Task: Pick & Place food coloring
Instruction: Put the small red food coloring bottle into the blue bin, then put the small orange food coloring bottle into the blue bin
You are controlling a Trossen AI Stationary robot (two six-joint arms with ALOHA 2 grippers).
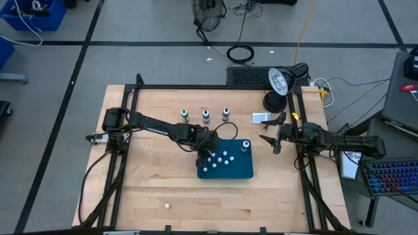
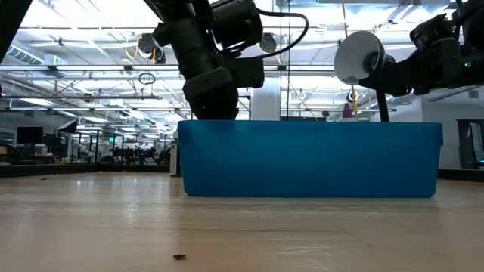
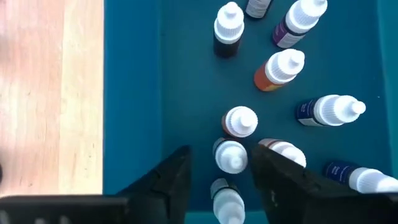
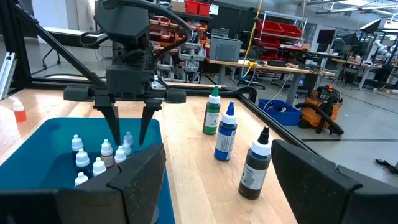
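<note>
Blue plastic forms the shallow bin that sits near the middle of the pale wooden surface, inside a black metal frame running along the surface's edges. Open wood lies to the bin's left and on the near side, where only one small white object rests; what it is cannot be told.

The left end effector hangs over the bin's left half, pointing down into it. Its two dark fingers are spread, and a small bottle stands upright in the gap between them, not pinched as far as the left wrist view shows. Around it the food coloring is gathered on the bin floor: tiny bottles with white conical caps, all upright, with orange, dark and purple-labelled bodies. One more capped bottle stands alone at the bin's far right corner.

Beyond the bin's far edge three taller bottles stand in a row, well apart from one another; the right wrist view shows them green, blue and black.

The right end effector waits just right of the bin, its jaws wide apart and empty. A round lamp stands at the far right corner.
</note>
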